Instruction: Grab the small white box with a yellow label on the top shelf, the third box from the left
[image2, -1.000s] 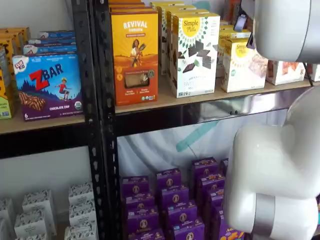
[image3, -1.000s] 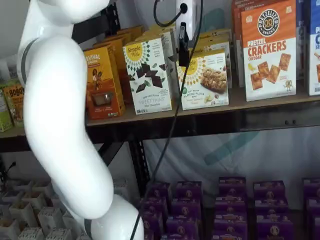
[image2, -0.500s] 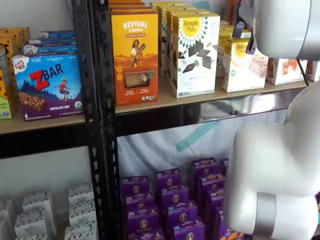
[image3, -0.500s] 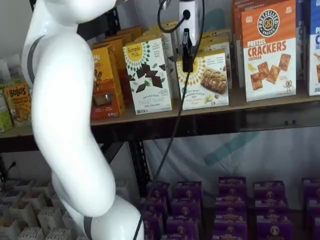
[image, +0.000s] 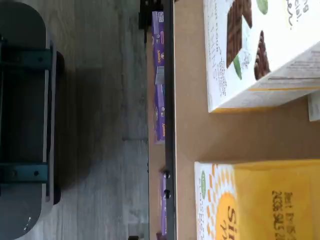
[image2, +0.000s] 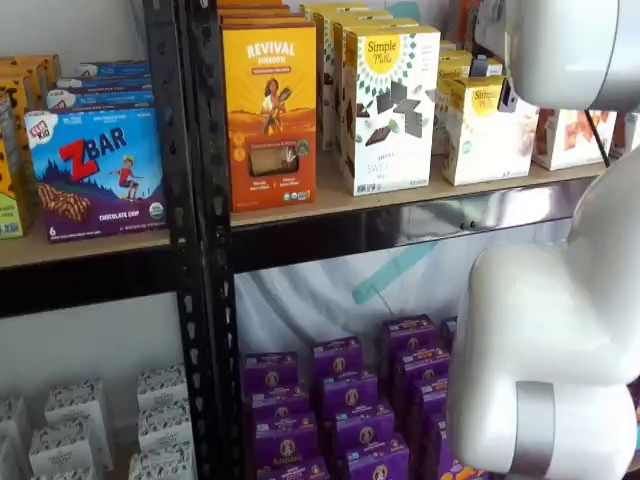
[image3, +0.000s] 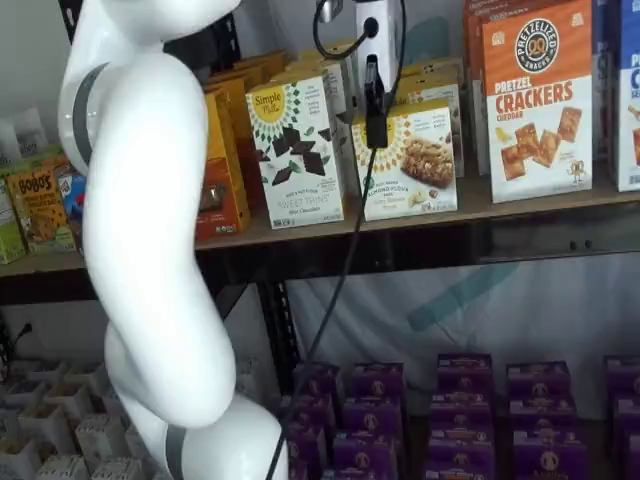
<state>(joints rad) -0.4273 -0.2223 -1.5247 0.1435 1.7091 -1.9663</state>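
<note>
— On the top shelf (image3: 480, 205), what stands where?
— In both shelf views the white arm (image3: 150, 230) fills much of the foreground. Behind it stands the tall white carton with dark brown squares (image3: 297, 150), and at its three o'clock, just beside it, the small white box (image3: 412, 160) with the yellow sunburst logo, only somewhat shorter. At the small box's three o'clock is the orange cracker carton (image3: 538, 100).
— And the gripper?
— The gripper (image3: 374, 100) hangs in front of the small white box's upper left corner, at about eleven o'clock on its face, a cable (image3: 345, 250) trailing down from it. Only a narrow black shape shows, probably one finger side-on, so I cannot tell how far apart the fingers are, or whether they touch the box.
— The wrist view?
— It shows the yellow top of the small white box and the brown-squared carton, apart on the tan board.
</note>
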